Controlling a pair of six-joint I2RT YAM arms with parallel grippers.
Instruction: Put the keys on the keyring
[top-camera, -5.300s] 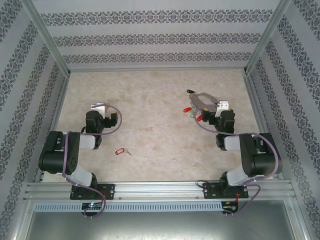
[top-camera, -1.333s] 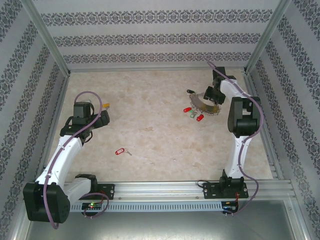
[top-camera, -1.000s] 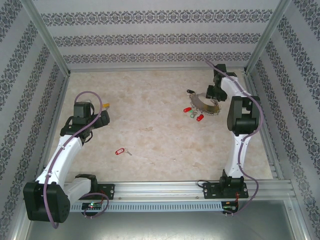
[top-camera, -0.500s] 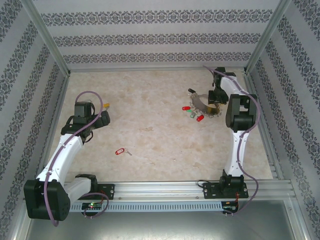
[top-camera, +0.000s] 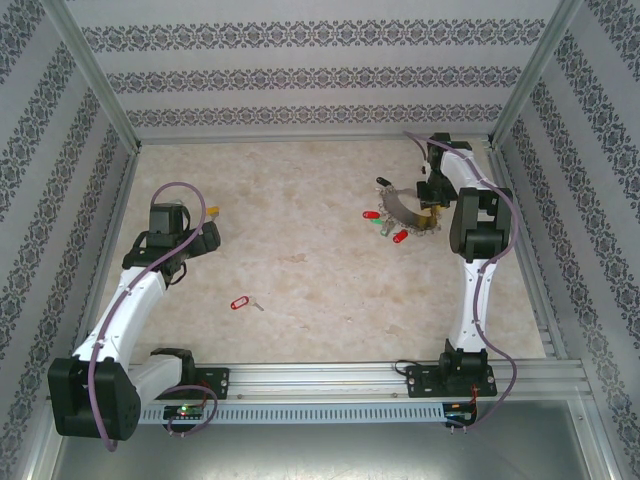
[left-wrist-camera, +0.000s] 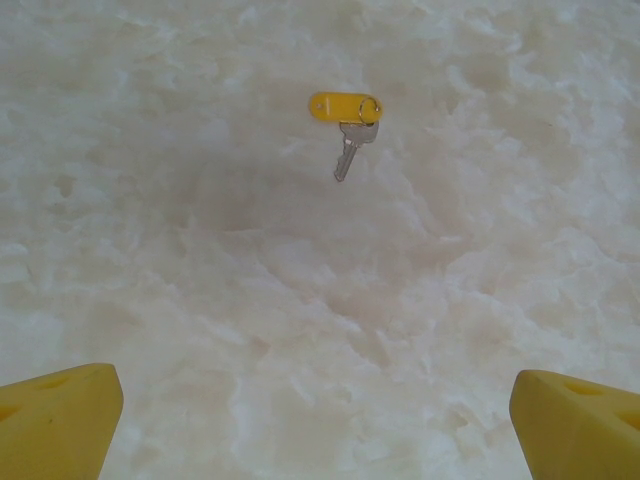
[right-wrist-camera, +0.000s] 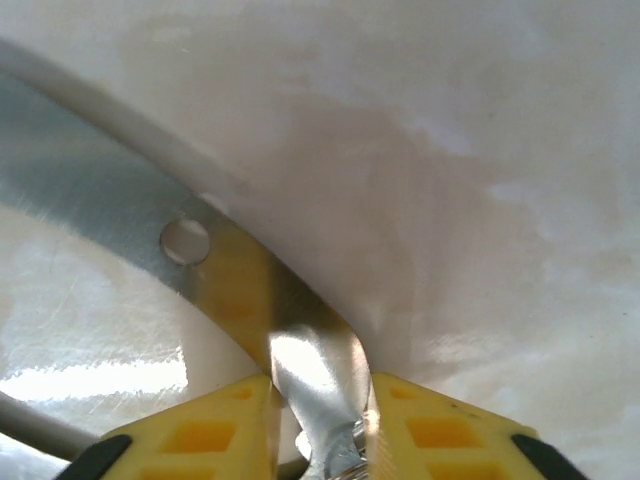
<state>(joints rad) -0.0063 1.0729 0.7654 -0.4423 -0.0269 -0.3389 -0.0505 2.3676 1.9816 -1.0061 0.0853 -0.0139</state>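
The keyring (top-camera: 404, 208) is a grey metal arc lying at the back right of the table. In the right wrist view it is a flat silver band (right-wrist-camera: 120, 190) with a round hole. My right gripper (right-wrist-camera: 320, 400) is shut on the end of that band, a yellow finger pressed against each side; from above it (top-camera: 428, 203) sits at the ring's right end. Red (top-camera: 372, 215), green (top-camera: 383, 227) and black (top-camera: 381, 183) tagged keys cluster along the ring. A yellow-tagged key (left-wrist-camera: 345, 107) lies ahead of my left gripper (left-wrist-camera: 320, 420), which is open and holds nothing.
A lone red-tagged key (top-camera: 238, 301) lies on the marble-patterned table (top-camera: 310, 270) near the front left. Metal frame posts and patterned walls close in the sides and back. The right arm (top-camera: 475, 230) stretches far toward the back wall.
My right gripper's fingers have closed onto the keyring's band, and the ring has shifted slightly with them. The left arm has moved up and across, still open.
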